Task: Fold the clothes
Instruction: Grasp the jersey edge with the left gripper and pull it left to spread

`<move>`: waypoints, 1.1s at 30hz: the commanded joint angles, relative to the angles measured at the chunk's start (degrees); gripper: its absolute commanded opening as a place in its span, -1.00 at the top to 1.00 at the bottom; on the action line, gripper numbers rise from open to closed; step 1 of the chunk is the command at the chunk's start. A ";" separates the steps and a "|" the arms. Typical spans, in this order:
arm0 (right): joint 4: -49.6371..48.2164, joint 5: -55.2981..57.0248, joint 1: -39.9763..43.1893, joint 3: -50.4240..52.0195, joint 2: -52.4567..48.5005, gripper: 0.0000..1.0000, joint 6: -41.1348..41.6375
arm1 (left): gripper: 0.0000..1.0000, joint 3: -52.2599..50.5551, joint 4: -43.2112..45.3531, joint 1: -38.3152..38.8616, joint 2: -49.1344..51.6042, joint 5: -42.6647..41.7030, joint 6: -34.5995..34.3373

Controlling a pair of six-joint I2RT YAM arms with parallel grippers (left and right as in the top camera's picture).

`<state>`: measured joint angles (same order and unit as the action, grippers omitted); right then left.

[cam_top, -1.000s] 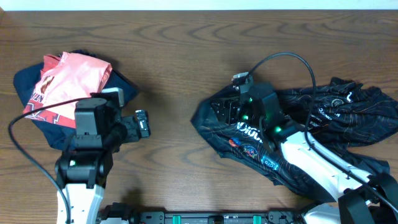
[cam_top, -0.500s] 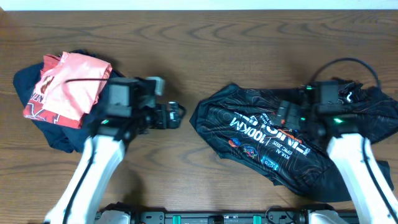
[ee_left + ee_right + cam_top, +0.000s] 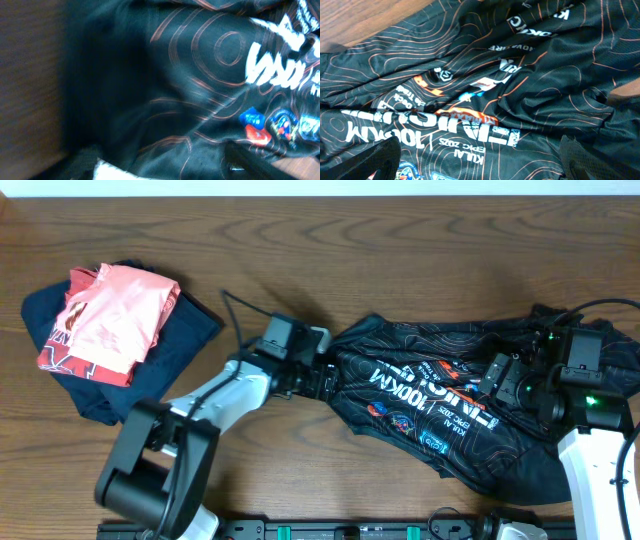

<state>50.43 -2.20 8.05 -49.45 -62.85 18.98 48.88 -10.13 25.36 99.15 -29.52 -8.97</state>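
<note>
**Left gripper (image 3: 325,377) swings across to the black contour-print garment (image 3: 430,395); the right one hovers above it.**
A second ago the left arm sat beside the salmon-pink shirt (image 3: 110,315) and navy garment (image 3: 185,345). Now it stretches right until its gripper meets the black garment's left edge. The right gripper (image 3: 497,377) has meanwhile drawn back from that end to the cloth's right half. The garment lies right of centre on the wooden table (image 3: 300,250), about as long as before, white lettering face up but still wrinkled. Both wrist views show the jaws apart with fabric beneath them, and neither gripper has anything clamped. It looks like the left arm is setting up a grasp, and no fold has been made yet.
</note>
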 commanded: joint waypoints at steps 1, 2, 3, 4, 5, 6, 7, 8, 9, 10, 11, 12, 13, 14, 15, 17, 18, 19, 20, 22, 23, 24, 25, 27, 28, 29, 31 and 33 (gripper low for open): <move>0.61 0.96 0.81 -1.07 0.37 -0.98 -0.85 | 0.19 0.31 1.64 2.45 3.43 0.63 0.55; 0.68 1.11 0.81 -1.07 0.37 -0.98 -0.85 | 0.52 0.31 2.71 2.73 3.76 0.66 0.55; 0.81 1.22 0.81 -1.07 0.37 -0.98 -0.85 | 0.86 0.31 3.52 2.73 3.82 0.94 0.55; 0.90 1.53 0.81 -1.07 0.37 -0.99 -0.85 | 0.88 0.42 4.35 2.67 3.78 2.27 0.52; 1.09 1.86 0.81 -1.07 0.37 -0.99 -0.83 | 0.88 0.70 4.66 2.34 3.48 4.52 0.52; 1.29 2.27 0.81 -1.07 0.37 -0.98 -0.83 | 0.88 1.14 4.61 1.81 3.17 6.91 0.52; 1.55 2.73 0.85 -1.07 0.37 -0.99 -0.83 | 0.88 1.88 4.13 1.07 2.67 10.01 0.52; 1.75 3.34 0.90 -1.07 0.37 -0.99 -0.81 | 0.88 2.80 3.48 0.26 2.21 12.59 0.52; 1.90 3.80 0.94 -1.07 0.37 -0.99 -0.79 | 0.88 4.20 2.47 -0.94 1.68 15.15 0.57; 2.10 4.37 0.98 -1.07 0.37 -0.99 -0.79 | 0.88 5.95 1.27 -2.34 1.09 17.09 0.79; 2.16 4.52 1.01 -1.07 0.37 -0.99 -0.76 | 0.88 7.74 0.24 -3.63 0.76 17.94 1.44; 2.23 4.74 1.01 -1.07 0.37 -0.99 -0.59 | 0.88 10.10 -1.07 -5.31 0.39 18.51 1.62; 2.21 4.98 1.01 -1.07 0.37 -0.98 -0.57 | 0.88 12.72 -2.21 -7.10 0.24 18.47 1.64; 2.14 5.09 1.01 -1.07 0.37 -0.99 -0.35 | 0.88 15.19 -3.28 -8.57 0.17 18.45 1.62; 2.08 5.51 1.01 -1.07 0.37 -0.99 0.28 | 0.88 18.10 -4.52 -10.21 0.17 18.45 1.62; 2.08 6.29 1.01 -1.07 0.37 -0.99 1.70 | 0.88 23.23 -6.49 -12.98 0.17 18.45 1.62; 2.08 6.54 1.01 -1.07 0.35 -0.99 2.14 | 0.88 25.70 -7.39 -14.29 0.17 18.45 1.62; 2.08 6.58 1.03 -1.05 0.35 -0.99 2.21 | 0.88 27.56 -8.17 -15.37 0.17 18.45 1.60; 2.08 6.58 1.03 -1.07 0.33 -0.99 2.21 | 0.88 29.62 -9.42 -16.55 0.17 18.47 1.62; 2.10 6.56 1.05 -1.05 0.33 -0.98 2.23 | 0.84 32.35 -11.69 -18.53 0.17 18.45 1.60; 2.10 6.56 1.05 -1.05 0.33 -0.99 2.21 | 0.66 32.98 -12.74 -19.23 0.17 18.45 1.60; 2.10 6.58 1.05 -1.05 0.33 -0.98 2.21 | 0.07 33.42 -14.34 -19.93 0.17 18.43 1.57; 2.10 6.58 1.05 -1.05 0.33 -0.99 2.21 | -0.47 33.46 -16.22 -20.39 0.17 18.40 1.51; 2.12 6.69 1.05 -1.05 0.33 -0.98 2.21 | -0.96 33.42 -22.21 -20.59 0.17 17.97 1.36; 2.12 6.71 1.05 -1.05 0.33 -0.99 2.21 | -0.96 33.42 -25.42 -20.50 0.17 17.40 1.36; 2.12 6.71 1.05 -1.05 0.33 -0.99 2.21 | -0.96 33.42 -28.94 -20.28 0.17 15.98 1.33; 2.08 6.71 1.05 -1.05 0.33 -0.98 2.23 | -0.95 33.42 -36.79 -19.58 0.17 11.58 1.31; 2.10 6.78 1.05 -1.05 0.33 -0.99 2.71 | -0.96 33.05 -45.59 -18.45 0.17 7.21 -0.13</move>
<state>52.56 3.60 8.29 -49.47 -62.85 20.38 82.06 -50.52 5.45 99.26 -15.49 -7.84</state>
